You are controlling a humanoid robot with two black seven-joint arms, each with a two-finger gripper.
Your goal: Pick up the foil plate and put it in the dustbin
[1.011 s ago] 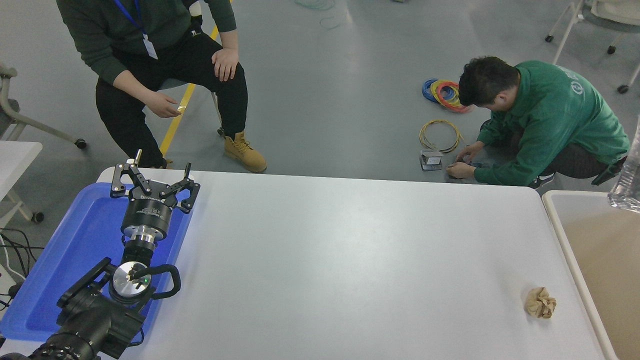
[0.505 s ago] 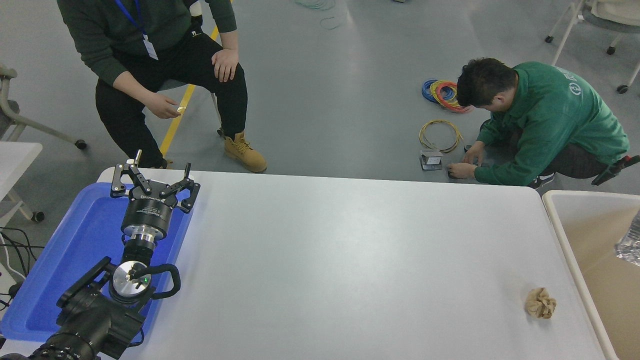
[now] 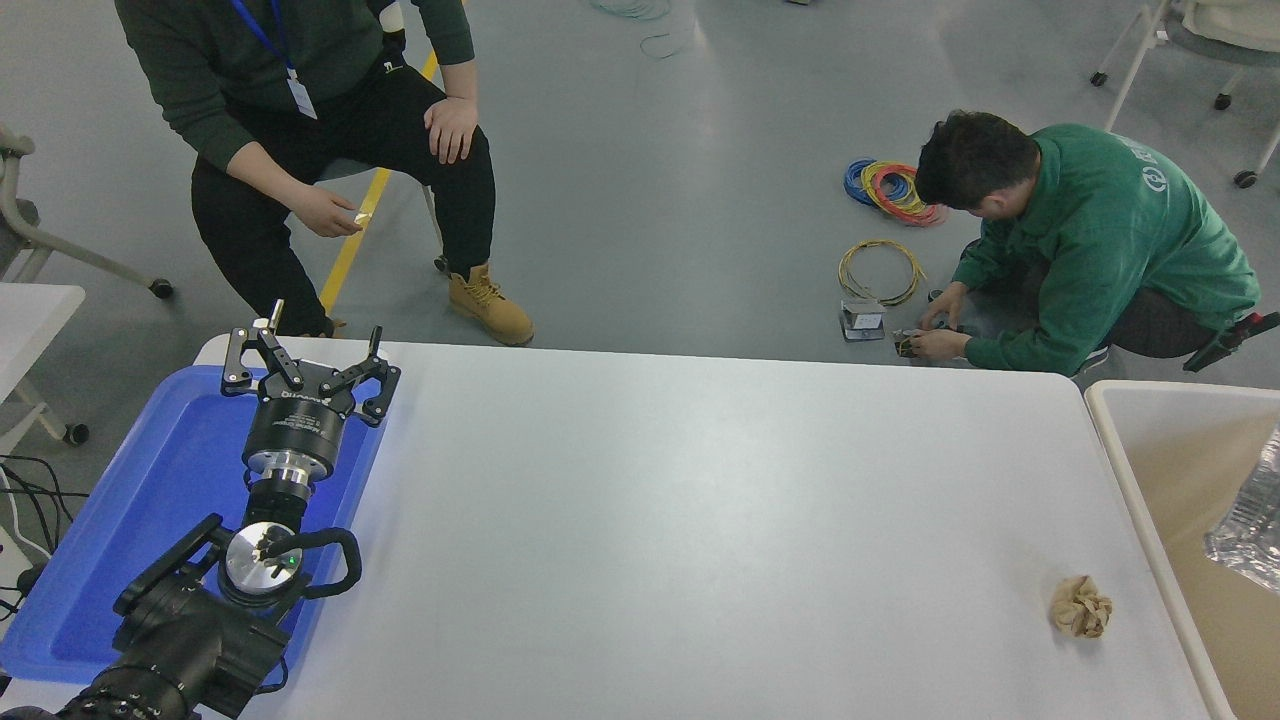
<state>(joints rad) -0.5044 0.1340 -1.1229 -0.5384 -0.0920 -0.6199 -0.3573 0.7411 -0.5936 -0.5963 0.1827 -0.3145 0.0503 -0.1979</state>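
Note:
The foil plate (image 3: 1245, 535) shows as a shiny, crinkled silver piece at the right edge, cut off by the picture. It is over the beige inside of the dustbin (image 3: 1128, 480), which stands against the table's right end. I cannot tell if the plate rests in the bin or hangs above it. No right arm or gripper shows. My left gripper (image 3: 305, 362) is parked at the lower left over the blue tray, open and empty.
A crumpled brown paper ball (image 3: 1080, 606) lies on the white table (image 3: 700, 520) near the dustbin. A flat blue tray (image 3: 130, 520) sits at the left end. One person sits at the far left; another crouches on the floor at the far right among cable coils.
The foil plate has moved down along the right edge, from above the dustbin's far rim to low over its inside. The left arm has not moved.

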